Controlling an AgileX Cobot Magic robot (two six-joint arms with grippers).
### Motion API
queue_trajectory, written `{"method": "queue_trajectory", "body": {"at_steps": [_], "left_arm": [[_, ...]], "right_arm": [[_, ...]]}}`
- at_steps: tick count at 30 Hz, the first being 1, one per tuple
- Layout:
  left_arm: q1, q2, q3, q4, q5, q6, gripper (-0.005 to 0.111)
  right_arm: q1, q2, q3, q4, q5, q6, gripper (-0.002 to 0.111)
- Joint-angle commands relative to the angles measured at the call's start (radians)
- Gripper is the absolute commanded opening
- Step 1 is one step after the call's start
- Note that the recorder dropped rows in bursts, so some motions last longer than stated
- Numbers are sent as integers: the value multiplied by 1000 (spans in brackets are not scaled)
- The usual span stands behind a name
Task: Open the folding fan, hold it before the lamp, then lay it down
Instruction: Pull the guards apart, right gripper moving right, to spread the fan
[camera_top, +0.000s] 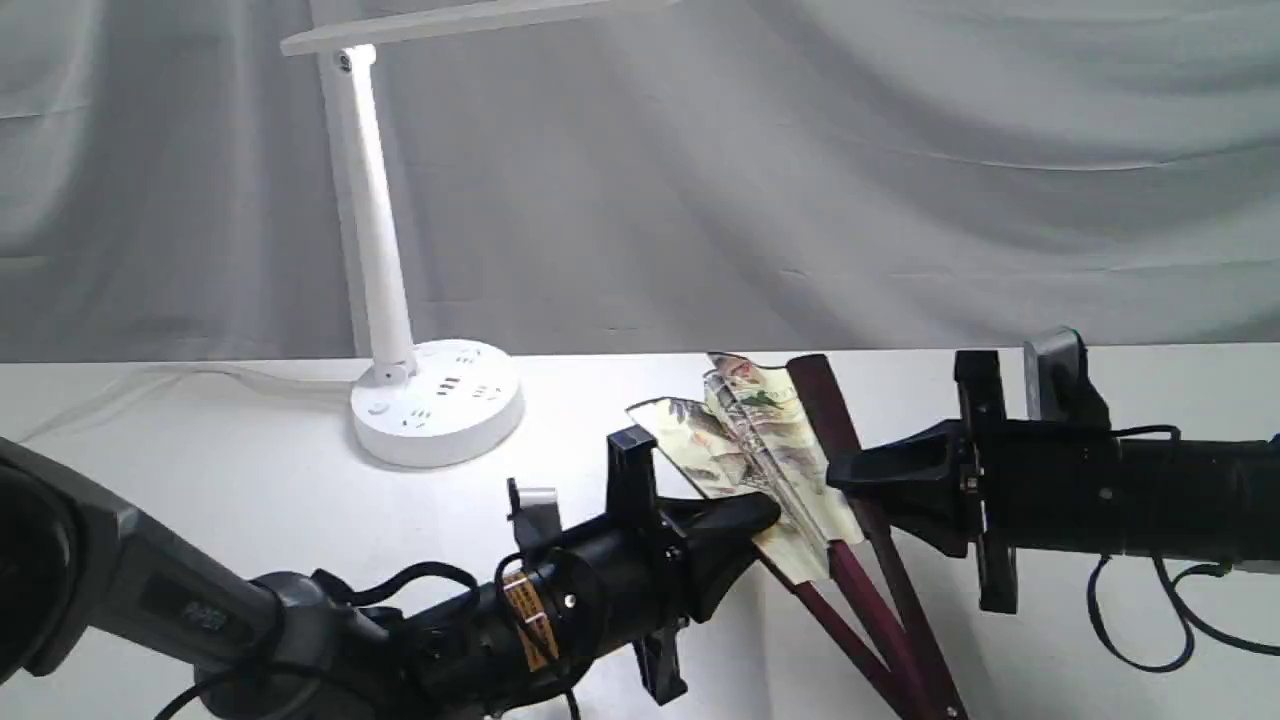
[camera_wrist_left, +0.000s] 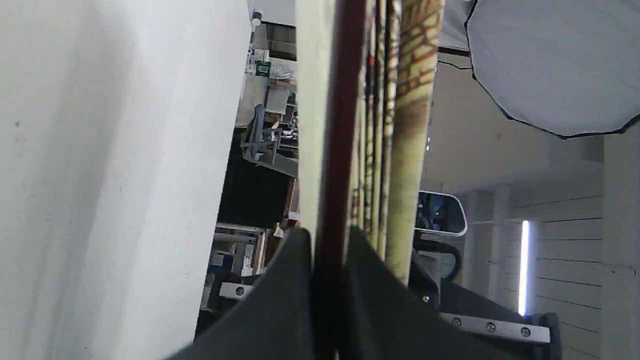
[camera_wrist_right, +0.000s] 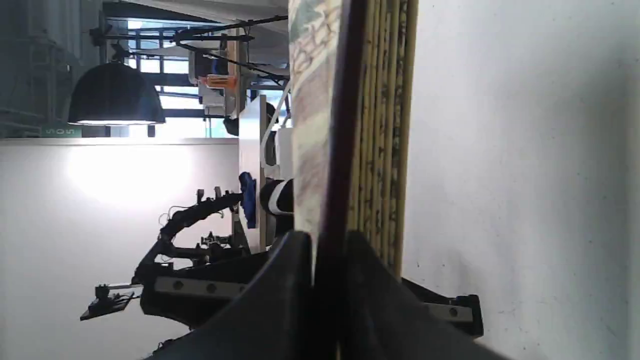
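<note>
The folding fan (camera_top: 765, 440) is partly spread above the white table, its painted cream pleats bunched between two dark maroon guards that meet near the front edge. My left gripper (camera_top: 765, 515) is shut on the left guard (camera_wrist_left: 340, 125). My right gripper (camera_top: 840, 470) is shut on the right guard (camera_wrist_right: 342, 125). Each wrist view shows the black fingers pinching a maroon rib with pleats beside it. The white lamp (camera_top: 385, 250) stands at the back left, its bar head overhead and its round base (camera_top: 437, 400) on the table.
A white cable (camera_top: 150, 385) runs left from the lamp's base. A grey cloth backdrop (camera_top: 800, 170) hangs behind the table. Black cables (camera_top: 1150, 620) droop under the right arm.
</note>
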Motion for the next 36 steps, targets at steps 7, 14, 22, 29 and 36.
{"method": "queue_trajectory", "body": {"at_steps": [7, 14, 22, 29, 36], "left_arm": [[1, -68, -4, -162, -29, 32, 0], [1, -109, -4, -286, -29, 103, 0], [-1, -129, -4, -345, -29, 154, 0], [-87, -129, -4, -586, -29, 259, 0], [-196, -129, -4, -921, -29, 390, 0]], "right_arm": [[-2, -3, 3, 79, -2, -27, 0], [-7, -3, 3, 86, -2, -27, 0], [-92, -3, 3, 86, -2, -23, 0], [-191, -3, 3, 86, -2, -15, 0], [-310, -3, 3, 48, -2, -13, 0]]}}
